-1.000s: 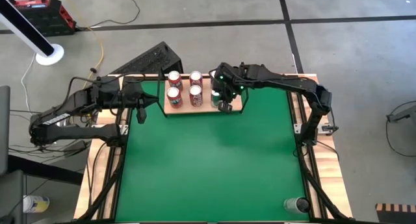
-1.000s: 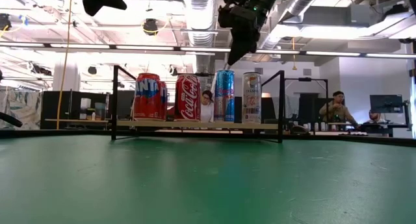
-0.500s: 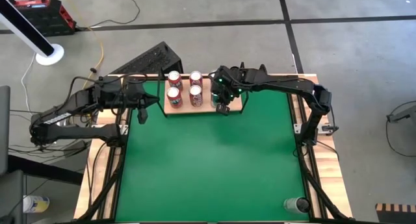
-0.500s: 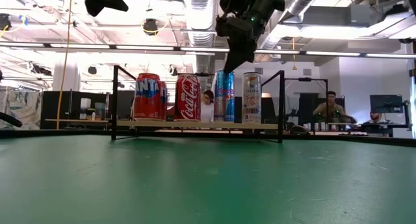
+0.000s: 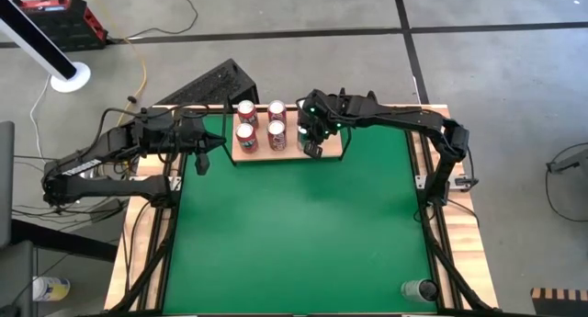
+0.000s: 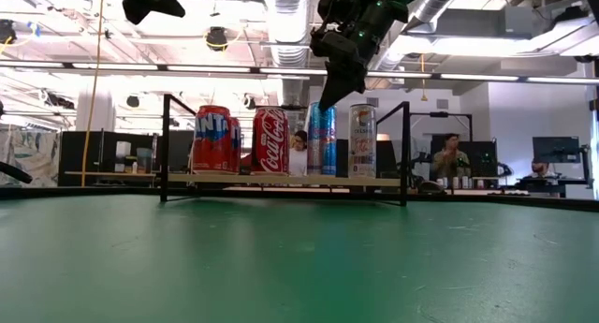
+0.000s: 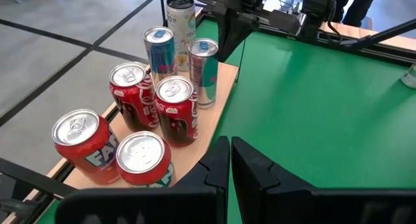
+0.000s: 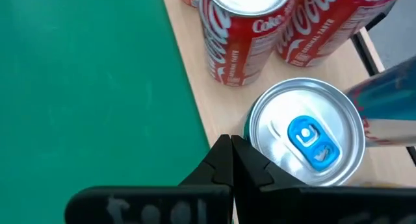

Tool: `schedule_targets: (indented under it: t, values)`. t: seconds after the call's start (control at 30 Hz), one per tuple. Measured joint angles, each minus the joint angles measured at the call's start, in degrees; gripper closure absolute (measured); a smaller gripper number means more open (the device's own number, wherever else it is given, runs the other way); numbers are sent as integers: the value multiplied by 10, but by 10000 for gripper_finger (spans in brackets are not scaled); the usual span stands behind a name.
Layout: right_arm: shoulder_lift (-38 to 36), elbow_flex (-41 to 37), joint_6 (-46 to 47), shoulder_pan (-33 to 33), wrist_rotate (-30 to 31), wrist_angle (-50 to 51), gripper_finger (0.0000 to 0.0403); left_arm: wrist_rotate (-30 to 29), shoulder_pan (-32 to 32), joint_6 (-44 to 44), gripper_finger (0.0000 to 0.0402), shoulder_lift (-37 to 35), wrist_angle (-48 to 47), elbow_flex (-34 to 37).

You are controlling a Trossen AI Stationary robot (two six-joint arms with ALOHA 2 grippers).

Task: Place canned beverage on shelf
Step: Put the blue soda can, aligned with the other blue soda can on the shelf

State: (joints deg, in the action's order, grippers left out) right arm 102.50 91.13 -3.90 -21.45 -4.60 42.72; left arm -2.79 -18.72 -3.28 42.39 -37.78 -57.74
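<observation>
The shelf (image 5: 333, 144), a light-wood board with a black rod frame, stands at the table's far edge and carries several upright cans on their bases. Among them are red ones (image 7: 175, 110), a tall pale one (image 7: 181, 19) and two slim blue ones. My right gripper (image 8: 231, 149) is shut and slants down at the near slim blue can (image 8: 305, 139), its tips by the can's silver top. In the low view that gripper (image 6: 327, 104) ends level with the can's top. My left gripper (image 5: 200, 163) hangs shut and holds nothing, off the shelf's left end. My right gripper's shut fingertips (image 8: 224, 152) stand right at the rim of the slim blue can's top (image 8: 255, 130), on its near side, slanting down from above. I cannot tell whether they touch it. The can stands upright on the shelf board.
One more can (image 5: 420, 289) lies by the table's near right corner. A black slanted object (image 5: 207, 85) sits behind the far left corner. The green tabletop (image 5: 294, 234) in front of the shelf is bare. People sit in the room beyond (image 6: 451, 154).
My right gripper has come down and a little toward the table's left, closer to the slim blue can's top, staying shut. The cans on the shelf have kept their places.
</observation>
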Motion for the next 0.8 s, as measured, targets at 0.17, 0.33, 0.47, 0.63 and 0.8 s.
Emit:
schedule_targets:
  t: [0.17,0.33,0.47,0.63,0.8]
  values:
    - [0,0,0,-8,2,1,386,0,0,-5,401,0,0,0]
    - [0,0,-5,-12,2,-2,386,0,0,-5,401,0,0,0]
    - [0,0,-5,-12,2,-8,386,0,0,-5,401,0,0,0]
    - [0,0,-6,-12,2,-21,386,0,0,-5,401,0,0,0]
    - [-1,0,-7,-5,2,21,380,20,0,-6,401,0,0,0]
